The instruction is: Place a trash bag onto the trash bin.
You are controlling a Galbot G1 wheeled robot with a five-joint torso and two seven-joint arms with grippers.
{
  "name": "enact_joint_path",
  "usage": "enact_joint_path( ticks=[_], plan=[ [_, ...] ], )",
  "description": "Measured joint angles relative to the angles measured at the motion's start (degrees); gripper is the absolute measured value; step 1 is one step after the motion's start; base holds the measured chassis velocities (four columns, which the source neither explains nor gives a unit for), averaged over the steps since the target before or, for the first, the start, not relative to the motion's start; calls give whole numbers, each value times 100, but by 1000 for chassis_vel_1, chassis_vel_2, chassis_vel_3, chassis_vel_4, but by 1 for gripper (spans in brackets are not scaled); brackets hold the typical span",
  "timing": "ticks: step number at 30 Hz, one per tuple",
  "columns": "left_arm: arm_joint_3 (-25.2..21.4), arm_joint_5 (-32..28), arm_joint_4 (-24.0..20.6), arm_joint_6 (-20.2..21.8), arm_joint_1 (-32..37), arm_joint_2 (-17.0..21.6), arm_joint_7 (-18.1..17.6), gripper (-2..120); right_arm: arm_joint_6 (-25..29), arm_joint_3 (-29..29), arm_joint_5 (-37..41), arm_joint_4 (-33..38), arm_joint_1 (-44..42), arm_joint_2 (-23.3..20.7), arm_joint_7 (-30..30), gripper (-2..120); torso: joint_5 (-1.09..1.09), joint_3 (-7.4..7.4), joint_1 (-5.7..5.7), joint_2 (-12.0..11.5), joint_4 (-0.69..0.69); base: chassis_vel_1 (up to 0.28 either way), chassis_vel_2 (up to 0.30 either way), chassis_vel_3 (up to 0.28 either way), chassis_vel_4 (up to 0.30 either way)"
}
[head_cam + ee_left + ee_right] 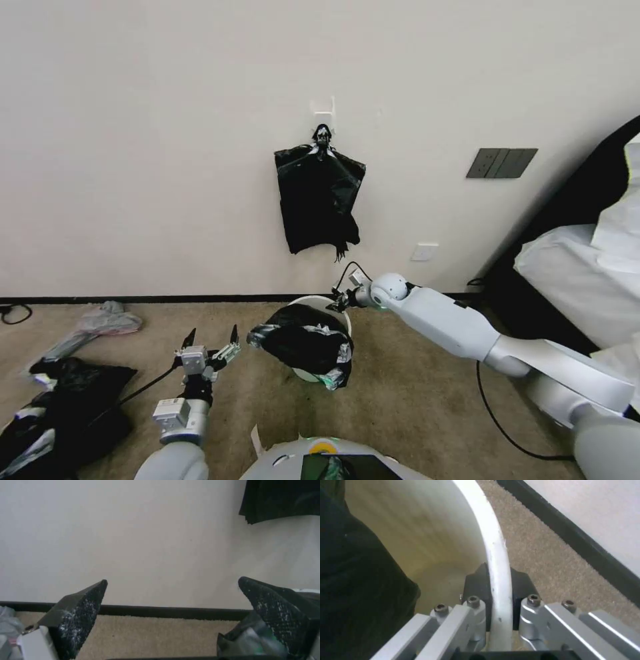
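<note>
Right gripper [501, 600] is clamped on the trash bin [319, 303] rim at its wall side, one pad inside and one outside; best to keep that pinch firm so the bin stays put. Left gripper [212, 341] hangs just beside the bin with its jaws apart and empty. The trash bag [303, 343] is draped over the bin's near side, far rim bare. My read: the left should catch the loose film edge, not the bulk, and draw it toward the uncovered rim. Bag is thin, glossy, wrinkled, likely slippery; bin is smooth cream plastic, round, tapered. Carpet [413, 400] is short-pile.
</note>
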Motion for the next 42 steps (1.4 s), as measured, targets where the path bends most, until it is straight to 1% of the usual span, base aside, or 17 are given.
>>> enact_joint_path(
  ticks=[2,3,5,6,8,9,11,12,16,17,21,22,25,27,29,33,42],
  plan=[
    [-16,-54,-24,36,-23,3,-15,100,-10,209,534,216,-180,-130,769,7,-1,0,0,0,0,0,0,0,0],
    [-16,-54,-24,36,-23,3,-15,100,-10,209,534,216,-180,-130,769,7,-1,0,0,0,0,0,0,0,0],
    [-25,-97,-39,76,-59,8,-26,100,-12,507,1121,459,-378,-273,1431,7,1,0,0,0,0,0,0,0,0],
    [-25,-97,-39,76,-59,8,-26,100,-12,507,1121,459,-378,-273,1431,7,1,0,0,0,0,0,0,0,0],
    [-26,-166,-40,126,-124,15,-33,100,-13,1009,1826,908,-747,-508,2169,7,0,0,0,0,-2,0,0,0,0],
    [-26,-166,-40,126,-124,15,-33,100,-13,1009,1826,908,-747,-508,2169,7,0,0,0,0,-2,0,0,0,0],
    [-14,-239,-38,179,-194,23,-43,100,-14,1425,2253,1421,-1150,-752,2744,7,1,0,0,0,-1,0,0,0,0],
    [-14,-239,-38,179,-194,23,-43,100,-14,1425,2253,1421,-1150,-752,2744,7,1,0,0,0,-1,0,0,0,0],
    [10,-340,-2,249,-308,69,-53,100,-8,1981,2917,2222,-1835,-1088,3994,7,-2,0,0,0,-2,0,0,0,0],
    [10,-340,-2,249,-308,69,-53,100,-8,1981,2917,2222,-1835,-1088,3994,7,-2,0,0,0,-2,0,0,0,0],
    [20,-421,6,299,-391,108,-56,100,75,2602,3643,2685,-2482,-946,5509,7,0,0,0,0,0,0,0,0,0],
    [20,-421,6,299,-391,108,-56,100,75,2602,3643,2685,-2482,-946,5509,7,0,0,0,0,0,0,0,0,0],
    [9,-479,4,319,-425,137,-61,100,308,3103,3917,2969,-2958,-659,6418,7,-2,0,0,0,-1,0,0,0,0],
    [7,-483,4,320,-426,140,-61,100,329,3150,3936,3003,-3008,-631,6487,7,-2,0,0,0,0,0,0,0,0],
    [-60,-576,3,343,-440,192,-68,100,647,3629,3825,3380,-3597,-282,6918,7,-1,0,0,0,0,0,0,0,0],
    [-141,-690,3,410,-476,234,-76,100,865,3906,3510,3678,-4080,0,7087,7,-1,0,0,0,-1,0,0,0,0],
    [-183,-737,2,446,-453,261,-84,100,1041,4084,2793,4112,-4878,456,7203,7,0,0,0,0,-1,0,0,0,0]
  ],
)
